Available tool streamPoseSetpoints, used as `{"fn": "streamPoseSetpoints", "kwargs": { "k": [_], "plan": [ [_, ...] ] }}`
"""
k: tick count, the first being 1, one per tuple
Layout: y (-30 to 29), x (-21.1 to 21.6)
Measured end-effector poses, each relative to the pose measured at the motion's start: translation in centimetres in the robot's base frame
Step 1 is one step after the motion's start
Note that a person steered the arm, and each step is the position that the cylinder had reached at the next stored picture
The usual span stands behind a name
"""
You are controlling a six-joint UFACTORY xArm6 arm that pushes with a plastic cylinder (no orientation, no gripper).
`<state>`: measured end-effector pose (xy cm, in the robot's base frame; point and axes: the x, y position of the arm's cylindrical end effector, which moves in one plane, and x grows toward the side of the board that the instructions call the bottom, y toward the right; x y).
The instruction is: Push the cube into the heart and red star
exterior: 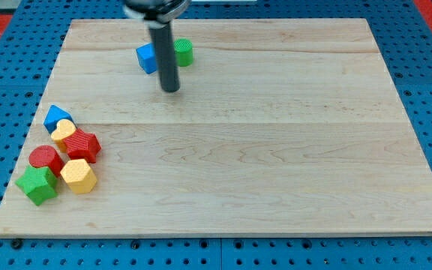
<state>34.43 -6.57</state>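
A blue cube lies near the view's top, left of centre, with a green cylinder just to its right. My tip rests on the board just below and right of the cube, not touching it. A yellow heart and a red star lie touching in a cluster at the view's lower left, far from the cube.
The cluster also holds a blue triangular block, a red cylinder, a green star-like block and a yellow hexagonal block. The wooden board sits on a blue pegboard.
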Motion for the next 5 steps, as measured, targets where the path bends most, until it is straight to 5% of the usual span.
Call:
{"fn": "streamPoseSetpoints", "kwargs": {
  "k": [1, 4, 5],
  "plan": [
    [2.6, -8.7],
    [-9.5, -2.7],
    [-8.8, 0.2]
  ]
}}
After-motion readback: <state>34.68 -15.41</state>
